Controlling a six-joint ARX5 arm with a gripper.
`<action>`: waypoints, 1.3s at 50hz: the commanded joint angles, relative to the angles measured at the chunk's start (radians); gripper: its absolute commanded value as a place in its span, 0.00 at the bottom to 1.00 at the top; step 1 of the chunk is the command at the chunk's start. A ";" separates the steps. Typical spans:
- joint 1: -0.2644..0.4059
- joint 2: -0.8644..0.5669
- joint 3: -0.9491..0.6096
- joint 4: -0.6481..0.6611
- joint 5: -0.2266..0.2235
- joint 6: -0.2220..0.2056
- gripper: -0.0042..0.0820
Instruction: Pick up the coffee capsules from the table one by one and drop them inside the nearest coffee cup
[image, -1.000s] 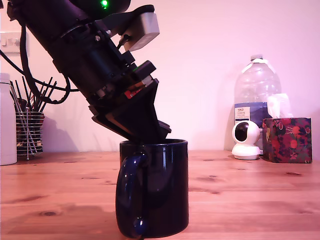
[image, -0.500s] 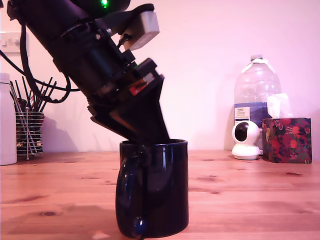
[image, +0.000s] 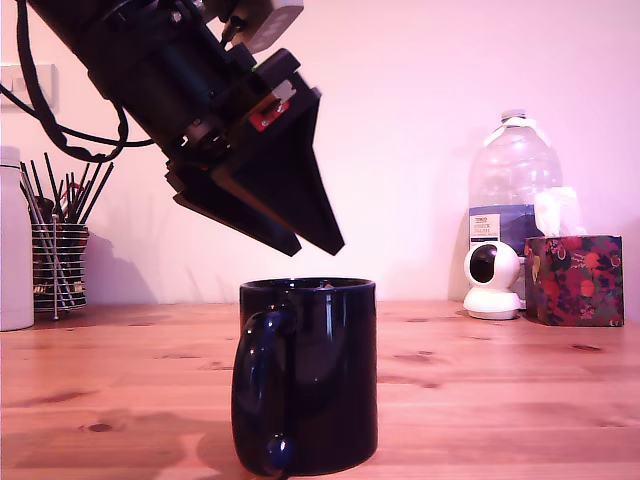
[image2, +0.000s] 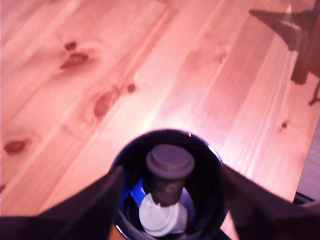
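Exterior view showed the pincer poised just above the rim of the coffee cup, clear of it and tilted down toward the exterior view's right. The cup stood upright on the tabletop, handle toward the camera. Wrist view showed the 2 fingers spread wide on either side of the cup's mouth, nothing between them: the pincer was released and empty.

Inside the cup, the wrist view recorded a dark capsule on top of the contents, a pale capsule beneath it, and a blue item at the side, partly hidden; whether that was a 3rd capsule could not be confirmed.

Assessment: at least 2 capsules were deposited and the drop step looked complete for the top 1. No capsule was visible on the tabletop in either view, but both views covered only part of the surface, so it could not be said whether any remained to be collected.

Bystanding items in the exterior view: a wire utensil holder at the left, a plastic water bottle, a small white camera and a patterned tissue box at the right, all well apart from the cup.
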 joint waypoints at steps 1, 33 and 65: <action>-0.003 -0.024 -0.012 0.011 0.002 -0.003 0.05; 0.243 -0.322 -0.317 0.303 0.029 -0.055 0.03; 0.706 -0.747 -0.548 0.307 0.080 -0.157 0.03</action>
